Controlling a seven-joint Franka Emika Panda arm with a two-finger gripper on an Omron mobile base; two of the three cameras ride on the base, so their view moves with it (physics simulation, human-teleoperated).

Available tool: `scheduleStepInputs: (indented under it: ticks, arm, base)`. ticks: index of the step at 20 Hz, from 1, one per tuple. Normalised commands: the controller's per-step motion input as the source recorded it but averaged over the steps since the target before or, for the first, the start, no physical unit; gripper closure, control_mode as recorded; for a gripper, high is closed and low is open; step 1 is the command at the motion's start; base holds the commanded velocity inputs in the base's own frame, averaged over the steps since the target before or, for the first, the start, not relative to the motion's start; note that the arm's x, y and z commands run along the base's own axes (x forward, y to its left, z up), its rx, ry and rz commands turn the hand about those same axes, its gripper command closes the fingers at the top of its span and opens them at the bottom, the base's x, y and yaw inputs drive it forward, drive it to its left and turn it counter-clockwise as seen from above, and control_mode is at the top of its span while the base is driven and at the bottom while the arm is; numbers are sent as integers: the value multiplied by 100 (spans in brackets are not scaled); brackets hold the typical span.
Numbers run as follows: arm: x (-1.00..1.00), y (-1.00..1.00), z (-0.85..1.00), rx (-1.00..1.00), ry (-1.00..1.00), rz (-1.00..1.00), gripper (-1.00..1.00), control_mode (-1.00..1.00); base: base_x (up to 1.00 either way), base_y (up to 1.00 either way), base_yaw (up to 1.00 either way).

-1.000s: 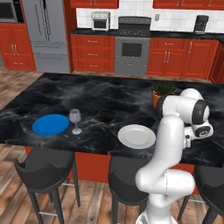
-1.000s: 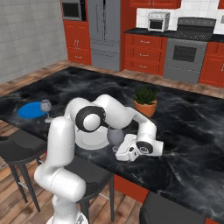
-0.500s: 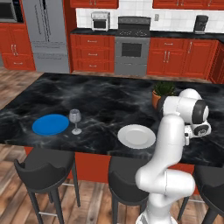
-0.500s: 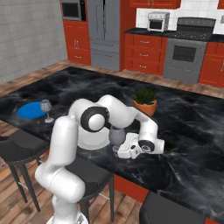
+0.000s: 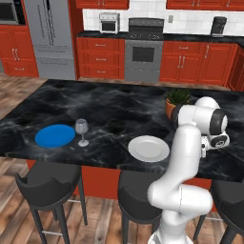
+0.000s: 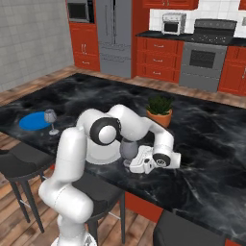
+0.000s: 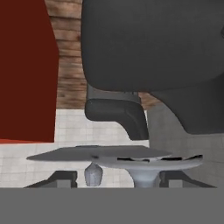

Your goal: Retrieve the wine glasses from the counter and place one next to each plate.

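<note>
Big glossy black marble island (image 5: 119, 109) with white veining holds everything. Two flat round plates: a bright blue one (image 5: 55, 136) at about 9 o'clock, and a white rimmed one (image 5: 148, 148) nearer the middle. Two smoky-grey stemmed wine glasses: one (image 5: 82, 132) just beside the blue plate at its 3 o'clock, the other (image 6: 128, 151) at the white plate's 3 o'clock, right at the claw (image 6: 135, 162). Can't tell whether the claw is gripping or open.

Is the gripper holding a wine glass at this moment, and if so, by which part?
It cannot be told. The gripper sits low on the island beside the second wine glass, next to the white plate, but whether its fingers grip the stem or bowl is hidden.
</note>
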Motion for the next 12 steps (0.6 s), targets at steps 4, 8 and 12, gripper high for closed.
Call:
scheduleStepInputs:
  ticks: [4, 8, 12]
  arm:
    - [-13, -14, 0, 0, 0, 0, -100, -100]
    - [-25, -15, 1, 0, -1, 0, -100, -100]
    - [-12, -2, 0, 0, -1, -1, -100, -100]
  base:
    - [0, 0, 0]
    - [0, 0, 0]
    - [0, 0, 0]
